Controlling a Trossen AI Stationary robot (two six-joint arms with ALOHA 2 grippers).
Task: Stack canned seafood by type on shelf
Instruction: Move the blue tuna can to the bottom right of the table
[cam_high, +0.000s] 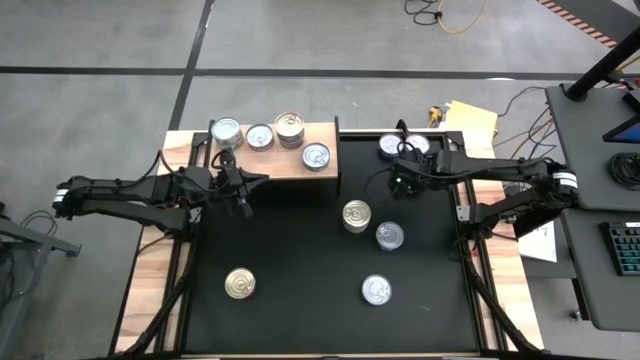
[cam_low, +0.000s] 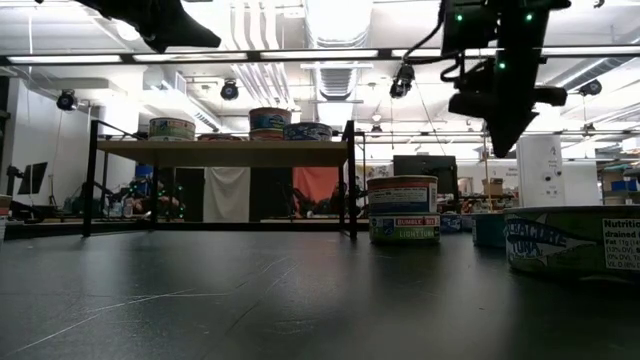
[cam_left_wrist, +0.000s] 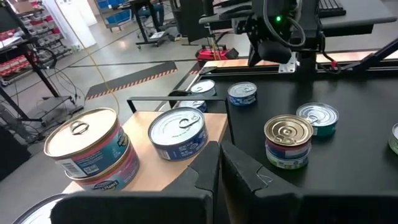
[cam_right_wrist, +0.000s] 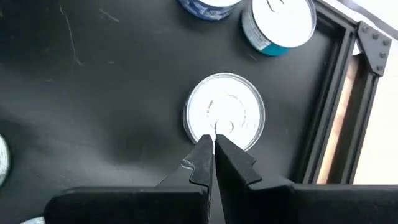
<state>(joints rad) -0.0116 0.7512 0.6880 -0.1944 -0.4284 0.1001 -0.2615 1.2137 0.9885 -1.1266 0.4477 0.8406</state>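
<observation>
Your cans are split between the shelf (cam_high: 275, 165) and the black table (cam_high: 290, 260). On the shelf, which sits at the table's far edge toward its left corner, you have four spots: a two-high silver-topped stack (cam_high: 227, 131) at the far-left end, a silver can (cam_high: 260, 136) just beside it, a two-high gold-topped stack (cam_high: 289, 127) and a silver can with a blue-white label (cam_high: 316, 156) near the shelf's right front corner. That grouping reads as sorting by type, with gold on gold.

Out on the table, a gold-topped stack (cam_high: 356, 215) stands near the middle, a silver can (cam_high: 390, 236) just beside it, another silver can (cam_high: 377, 290) toward the near edge, and a gold-topped can (cam_high: 240, 284) toward the near-left. Two more silver cans (cam_high: 392, 146) sit at the far edge, right of the shelf.

The tins are short, round and metal with ringed pull-tab lids; the shelf is pale, flat-topped wood on a thin dark frame.

Your left gripper (cam_left_wrist: 219, 163) hangs at the shelf's front edge, fingers pressed together, holding nothing. Your right gripper (cam_right_wrist: 213, 149) hovers above a silver can (cam_right_wrist: 224, 113) near the table's far-right corner, also closed and empty; you would likely need to open it before gripping.
</observation>
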